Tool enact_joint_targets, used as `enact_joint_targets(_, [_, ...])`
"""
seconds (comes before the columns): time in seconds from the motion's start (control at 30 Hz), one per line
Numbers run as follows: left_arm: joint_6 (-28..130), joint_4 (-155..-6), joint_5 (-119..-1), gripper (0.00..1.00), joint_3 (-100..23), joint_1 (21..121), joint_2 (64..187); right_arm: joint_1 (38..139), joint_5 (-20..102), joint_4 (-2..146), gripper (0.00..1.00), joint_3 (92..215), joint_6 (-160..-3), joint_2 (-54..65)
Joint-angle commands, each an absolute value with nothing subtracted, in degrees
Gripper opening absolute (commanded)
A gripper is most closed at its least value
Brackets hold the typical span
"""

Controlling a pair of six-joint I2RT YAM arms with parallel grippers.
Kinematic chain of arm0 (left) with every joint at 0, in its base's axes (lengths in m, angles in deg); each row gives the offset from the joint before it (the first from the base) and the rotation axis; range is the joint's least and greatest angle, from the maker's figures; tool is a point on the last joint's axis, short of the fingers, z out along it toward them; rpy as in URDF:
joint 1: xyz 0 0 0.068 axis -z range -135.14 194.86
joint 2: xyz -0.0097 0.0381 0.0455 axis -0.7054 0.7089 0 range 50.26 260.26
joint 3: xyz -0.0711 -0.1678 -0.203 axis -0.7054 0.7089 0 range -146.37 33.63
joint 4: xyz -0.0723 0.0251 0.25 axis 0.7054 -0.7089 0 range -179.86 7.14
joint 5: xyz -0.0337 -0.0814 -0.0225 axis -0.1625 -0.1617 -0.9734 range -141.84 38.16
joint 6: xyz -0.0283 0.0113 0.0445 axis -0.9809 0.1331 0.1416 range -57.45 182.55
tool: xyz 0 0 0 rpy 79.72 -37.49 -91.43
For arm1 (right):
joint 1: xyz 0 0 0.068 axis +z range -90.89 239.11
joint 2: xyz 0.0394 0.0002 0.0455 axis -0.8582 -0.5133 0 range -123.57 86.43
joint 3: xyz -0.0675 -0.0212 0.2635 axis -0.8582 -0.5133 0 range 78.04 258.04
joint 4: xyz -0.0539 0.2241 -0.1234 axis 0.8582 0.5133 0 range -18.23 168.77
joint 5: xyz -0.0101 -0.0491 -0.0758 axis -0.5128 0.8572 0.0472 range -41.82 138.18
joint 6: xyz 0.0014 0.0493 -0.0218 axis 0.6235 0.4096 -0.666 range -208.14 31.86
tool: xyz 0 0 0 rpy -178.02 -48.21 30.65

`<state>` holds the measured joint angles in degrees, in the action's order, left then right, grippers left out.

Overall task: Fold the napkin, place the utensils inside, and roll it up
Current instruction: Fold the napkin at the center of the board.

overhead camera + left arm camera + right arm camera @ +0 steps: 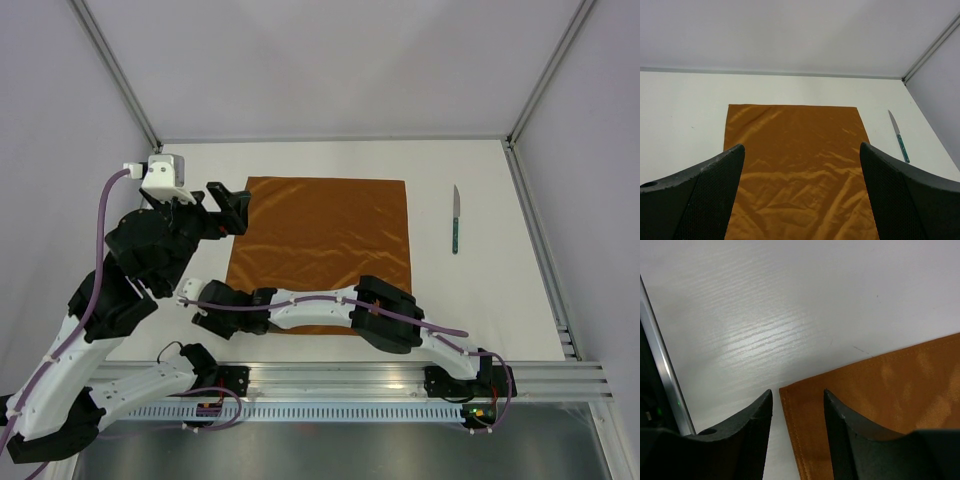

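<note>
Here's the white table, and spread flat across the middle of it is the napkin. It's a big rust-orange cloth, roughly square and glossy, with light catching on soft ripples and creases, most of them toward the near half. Its edges lie straight, and the right wrist view shows a neat stitched hem running round the near-left corner.

The left arm rises at the napkin's left side, elbow bent. The right arm lies low across the napkin's near edge, reaching leftward and hiding part of that edge.

The left gripper hangs above the napkin's far-left corner, looking out across the cloth. Its jaws are spread as wide as they go and there's nothing between them.

The right gripper is down at the near-left corner with a moderate gap between its dark fingers. The corner's edge sits right in that gap and the cloth lies flat. Whether the fingers touch it, I can't tell.

Smallest of all is the utensil, a slim knife with a silver blade and a teal-green handle. It lies off to the right of the napkin, clear of it, with its blade pointing to the far side.
</note>
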<state>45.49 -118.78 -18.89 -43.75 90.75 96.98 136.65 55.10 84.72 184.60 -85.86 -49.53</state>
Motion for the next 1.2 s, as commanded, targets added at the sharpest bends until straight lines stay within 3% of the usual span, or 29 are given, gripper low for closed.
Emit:
enact_joint_targets(0.0, [44.4, -118.6, -18.1, 1.00, -43.4, 91.0, 96.6, 137.1, 55.4, 88.6, 0.52, 188.9, -83.5, -50.9])
enact_joint_targets(0.5, [45.4, -118.7, -17.3, 1.00, -42.9, 91.0, 96.8, 137.5, 55.6, 90.5, 0.52, 190.4, -82.3, -53.7])
enact_joint_targets(0.7, [45.6, -118.7, -16.9, 1.00, -42.5, 91.0, 96.6, 137.5, 55.7, 90.9, 0.48, 189.8, -82.1, -54.1])
enact_joint_targets(1.17, [45.4, -118.6, -16.6, 1.00, -41.3, 91.0, 95.4, 136.2, 58.7, 91.7, 0.13, 190.9, -84.7, -52.2])
